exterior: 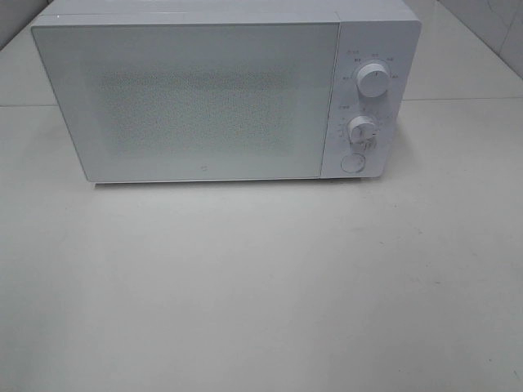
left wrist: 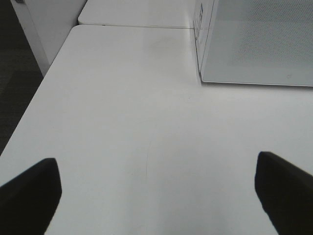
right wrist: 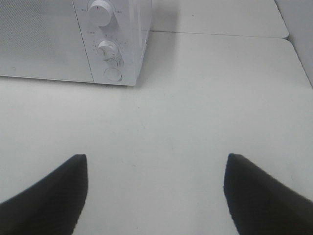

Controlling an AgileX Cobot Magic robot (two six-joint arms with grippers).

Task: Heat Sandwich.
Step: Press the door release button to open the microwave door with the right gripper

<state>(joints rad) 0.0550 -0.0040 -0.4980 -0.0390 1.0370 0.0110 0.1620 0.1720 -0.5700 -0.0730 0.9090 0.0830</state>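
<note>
Microwave [exterior: 204,98]: door shut, on table [exterior: 261,286], front facing both claws.
Sandwich: not in any view; I can't place it.
L claw [left wrist: 156,164]: wide, empty.
R claw [right wrist: 156,159]: wide, empty.
Button [right wrist: 112,74]: microwave's right end, so R claw nearer, I reckon.

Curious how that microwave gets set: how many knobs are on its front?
2. The upper knob sits high on the panel right of the door; the lower knob is just below it. Under both lies a flat round button. None looks hidden.
</note>
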